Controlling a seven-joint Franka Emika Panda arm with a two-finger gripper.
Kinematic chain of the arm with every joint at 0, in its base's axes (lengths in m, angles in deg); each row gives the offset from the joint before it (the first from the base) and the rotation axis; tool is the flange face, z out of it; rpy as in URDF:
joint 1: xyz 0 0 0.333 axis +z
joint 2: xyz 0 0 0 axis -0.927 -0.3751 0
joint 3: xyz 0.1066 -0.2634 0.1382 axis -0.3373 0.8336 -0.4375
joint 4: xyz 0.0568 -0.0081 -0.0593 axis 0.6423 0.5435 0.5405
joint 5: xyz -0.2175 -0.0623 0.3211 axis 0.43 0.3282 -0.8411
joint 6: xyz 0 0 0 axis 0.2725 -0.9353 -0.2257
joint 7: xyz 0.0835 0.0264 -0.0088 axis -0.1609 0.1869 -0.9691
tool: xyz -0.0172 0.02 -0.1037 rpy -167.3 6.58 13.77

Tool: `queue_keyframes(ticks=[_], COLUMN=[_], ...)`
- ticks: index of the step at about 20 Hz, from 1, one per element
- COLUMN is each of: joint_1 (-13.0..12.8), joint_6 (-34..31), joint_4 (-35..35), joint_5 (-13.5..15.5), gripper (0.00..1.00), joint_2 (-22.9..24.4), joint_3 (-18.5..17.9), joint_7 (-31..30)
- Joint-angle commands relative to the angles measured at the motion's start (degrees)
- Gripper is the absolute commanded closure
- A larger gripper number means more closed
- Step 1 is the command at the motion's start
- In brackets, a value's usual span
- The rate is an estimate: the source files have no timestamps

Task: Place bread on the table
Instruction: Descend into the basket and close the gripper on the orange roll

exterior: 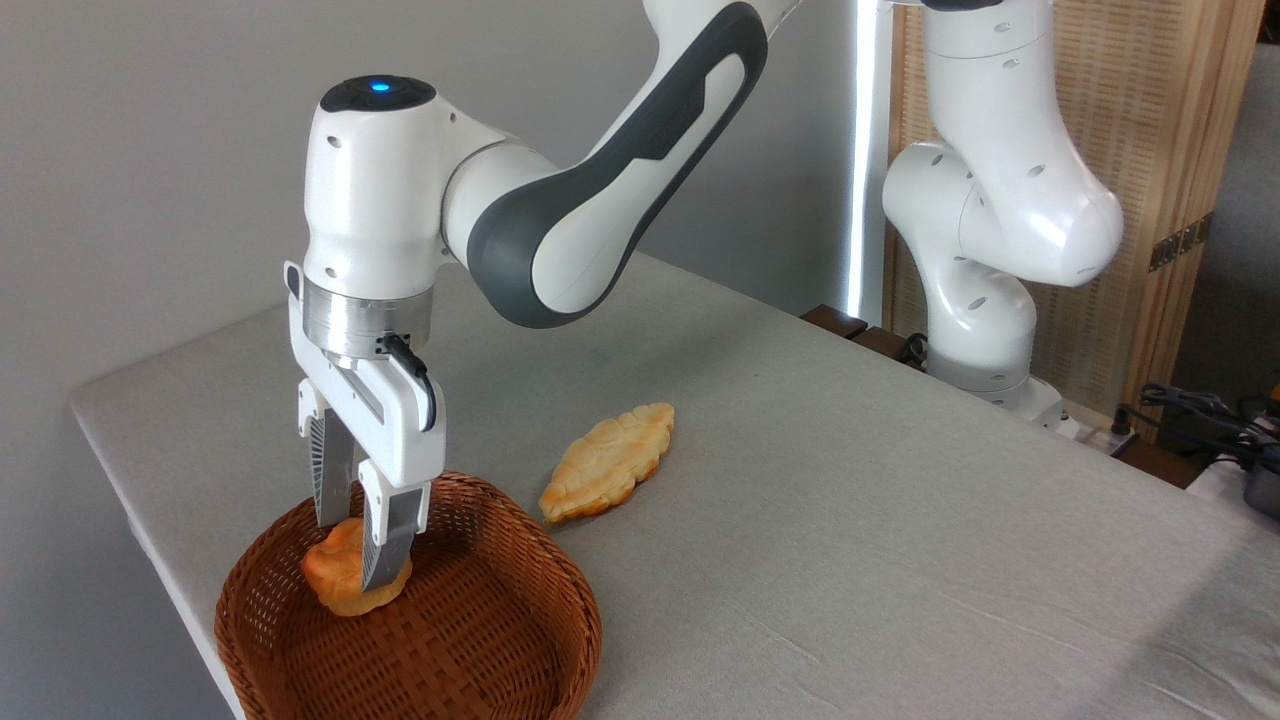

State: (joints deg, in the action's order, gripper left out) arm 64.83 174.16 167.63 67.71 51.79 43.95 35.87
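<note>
My pincer (352,545) straddles the small lumpy orange-golden bread bun (345,580) inside the brown woven wicker basket (480,640).

Both my fingers are open around the bun, pointing down at a slant, and the bun sits within the basket walls, below my wrist. A flat pale-yellow leaf-shaped pastry (608,461) lies to my right on the light grey cloth-covered table (850,520), just beyond the basket rim.

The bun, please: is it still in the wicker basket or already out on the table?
In the basket. The bun sits inside the wicker basket rim, with the end effector fingers open around it.
</note>
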Motion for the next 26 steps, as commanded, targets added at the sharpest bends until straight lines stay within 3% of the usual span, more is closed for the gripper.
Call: queue_keyframes(ticks=[1,6,7,10,12,26], joint_1=[0.24,0.24,0.24,0.24,0.24,0.42], joint_6=[-0.18,-0.09,-0.18,-0.18,-0.27,-0.35], joint_4=[-0.43,-0.61,-0.61,-0.61,-0.61,-0.7], joint_5=[0.56,0.48,0.48,0.39,0.39,1.09], gripper=[0.0,0.0,0.05,0.47,0.64,0.63], joint_2=[-0.82,-1.09,-1.0,-1.0,-0.82,0.93], joint_3=[0.29,0.2,0.2,0.2,0.2,-0.59], joint_7=[1.3,1.47,1.47,1.73,3.57,3.32])
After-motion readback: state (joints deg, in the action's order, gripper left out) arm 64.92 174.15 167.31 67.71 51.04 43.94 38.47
